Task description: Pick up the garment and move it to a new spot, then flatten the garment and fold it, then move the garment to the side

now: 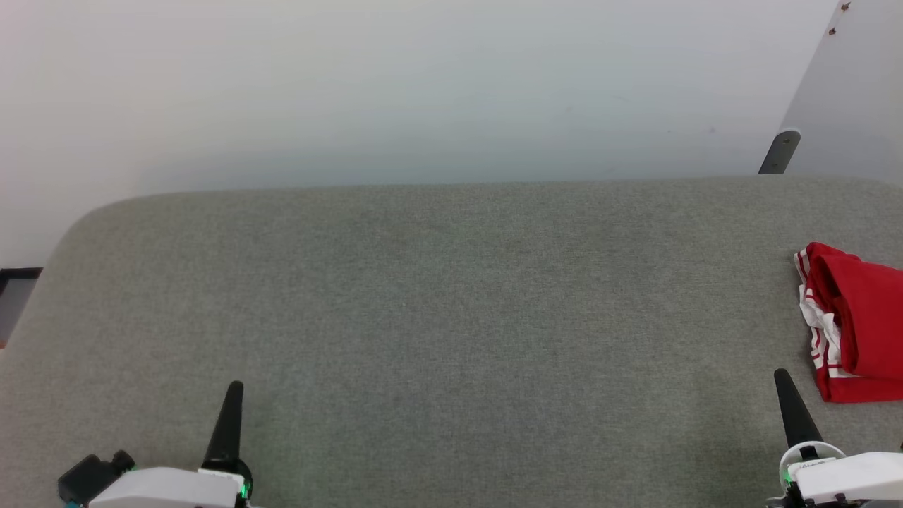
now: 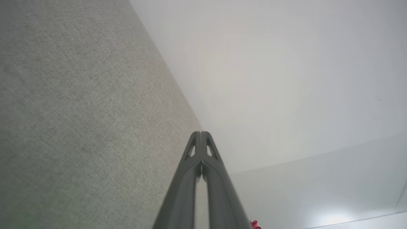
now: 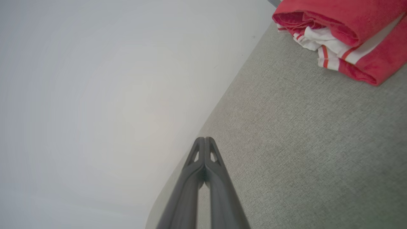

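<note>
Garment (image 1: 857, 321) bunched at right edge of worktop (image 1: 451, 317), likely soft, light, limp, best pinched at near red fold; left gripper (image 1: 234, 389) and right gripper (image 1: 780, 375) jaws closed, empty

There is no writing, number or sign to be read from here. The folded red jersey garment (image 1: 864, 317) with white, red-striped trim, lying at the far right of the grey fabric surface (image 1: 451, 317), shows only plain cloth and stripes. A small dark marking on the white housing (image 1: 811, 463) behind the right gripper (image 1: 781, 375) is too tiny to make out.
</note>
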### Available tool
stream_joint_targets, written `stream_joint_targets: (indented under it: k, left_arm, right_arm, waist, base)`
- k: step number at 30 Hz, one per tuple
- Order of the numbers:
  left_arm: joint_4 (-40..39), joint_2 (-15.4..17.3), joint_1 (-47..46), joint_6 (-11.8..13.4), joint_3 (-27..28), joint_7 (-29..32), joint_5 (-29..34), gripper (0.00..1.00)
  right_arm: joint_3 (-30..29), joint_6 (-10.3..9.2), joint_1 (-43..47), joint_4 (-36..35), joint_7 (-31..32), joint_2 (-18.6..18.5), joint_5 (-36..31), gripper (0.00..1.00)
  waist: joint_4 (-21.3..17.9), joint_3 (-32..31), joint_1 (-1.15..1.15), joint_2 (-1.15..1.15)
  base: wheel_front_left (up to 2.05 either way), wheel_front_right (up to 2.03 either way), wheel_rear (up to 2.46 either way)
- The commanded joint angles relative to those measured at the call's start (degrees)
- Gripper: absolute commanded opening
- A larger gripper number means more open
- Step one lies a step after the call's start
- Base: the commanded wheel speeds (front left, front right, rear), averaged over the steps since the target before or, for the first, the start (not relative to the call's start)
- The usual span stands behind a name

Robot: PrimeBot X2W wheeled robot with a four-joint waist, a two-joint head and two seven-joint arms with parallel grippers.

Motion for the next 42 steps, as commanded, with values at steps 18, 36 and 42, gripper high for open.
stream_joint_targets:
  k: [18,36,42]
  left_arm:
    - [0.3,-1.3,-2.5,-0.1,0.8,2.6,-8.3,0.0]
    - [0.8,-2.5,-3.9,-0.2,1.2,4.8,-15.1,0.0]
    - [0.9,-2.8,-4.3,-0.2,1.3,5.5,-17.2,0.0]
  right_arm:
    - [-0.7,-0.02,-2.5,0.5,2.4,0.9,10.7,0.0]
    - [-1.0,-0.03,-3.6,1.2,4.4,1.6,19.2,0.0]
    - [-1.1,-0.03,-3.9,1.3,5.0,1.8,21.8,0.0]
  waist:
    - [-0.2,0.2,0.0,0.0]
    - [-0.4,0.3,0.0,0.0]
    - [-0.5,0.4,0.0,0.0]
  base:
    - [0.0,0.0,0.0]
    - [0.0,0.0,0.0]
    - [0.0,0.0,0.0]
